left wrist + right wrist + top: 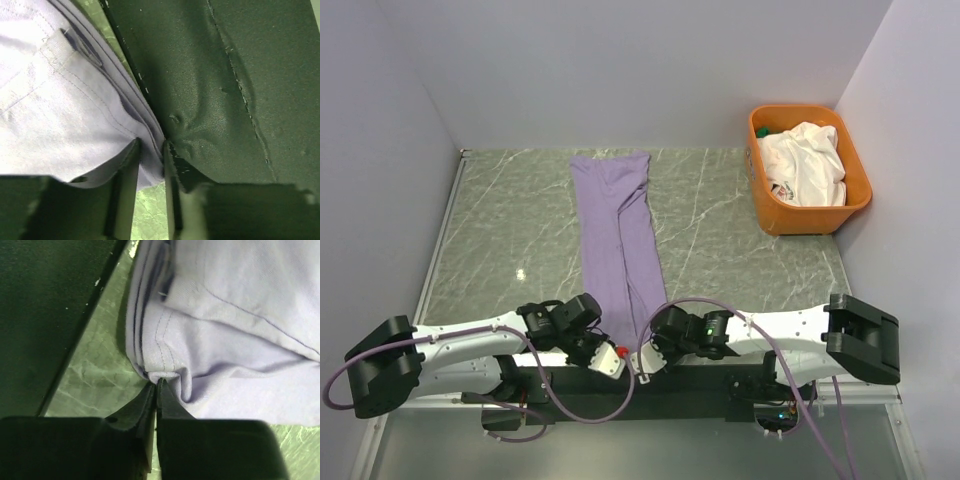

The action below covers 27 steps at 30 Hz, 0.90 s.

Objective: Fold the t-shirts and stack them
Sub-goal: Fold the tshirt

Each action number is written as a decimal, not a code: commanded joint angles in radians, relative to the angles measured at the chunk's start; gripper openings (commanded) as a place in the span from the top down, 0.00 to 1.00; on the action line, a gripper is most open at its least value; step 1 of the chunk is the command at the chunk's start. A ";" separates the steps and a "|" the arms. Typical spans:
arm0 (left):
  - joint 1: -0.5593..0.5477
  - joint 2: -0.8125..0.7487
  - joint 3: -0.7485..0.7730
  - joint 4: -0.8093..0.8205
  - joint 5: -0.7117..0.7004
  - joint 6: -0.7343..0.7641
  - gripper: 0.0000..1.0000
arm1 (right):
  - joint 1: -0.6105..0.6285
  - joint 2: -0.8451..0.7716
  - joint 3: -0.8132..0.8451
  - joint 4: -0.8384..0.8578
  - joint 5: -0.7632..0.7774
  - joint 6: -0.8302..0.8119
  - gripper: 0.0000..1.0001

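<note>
**Top view.** A lavender t-shirt (618, 235), folded into a long narrow strip, lies on the marbled desk (740, 230) from the upper centre of the frame down to the lower centre. Its near end runs under the two wrists and is hidden there. A white t-shirt (805, 165) sits crumpled in the orange tub (810, 218) at the upper right. Only its top folds show, and a small green item (762, 130) at the tub's far corner is too small to identify. The left pincer (610, 360) and right pincer (645, 360) meet at the strip's near end, at the bottom centre. From this angle the arms' housings cover their fingertips.

**Left wrist view.** The left pincer (151, 150) stands narrow, with the stacked edge of the lavender cloth filling the space between its fingertips (131, 165). Lower down, a slit of green desk shows between the fingers. A dark panel (225, 75) fills the right of the frame. The shirt is cut off at the left and top edges.

**Right wrist view.** The right pincer (157, 385) is closed to a thin line on a stitched corner of the same shirt, which puckers at the tips. The layers under the top fold cannot be counted. The dark panel (45, 305) occupies the upper left.
</note>
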 commanded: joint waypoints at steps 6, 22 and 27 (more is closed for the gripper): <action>0.007 -0.079 -0.014 0.011 -0.081 0.027 0.94 | 0.004 -0.056 -0.006 -0.147 -0.007 0.084 1.00; 0.278 -0.202 0.095 -0.091 0.078 -0.009 0.99 | -0.172 -0.177 0.130 -0.228 -0.059 0.048 1.00; 0.402 -0.114 0.150 -0.029 0.105 0.068 0.99 | -0.301 -0.084 0.224 -0.200 -0.085 -0.046 1.00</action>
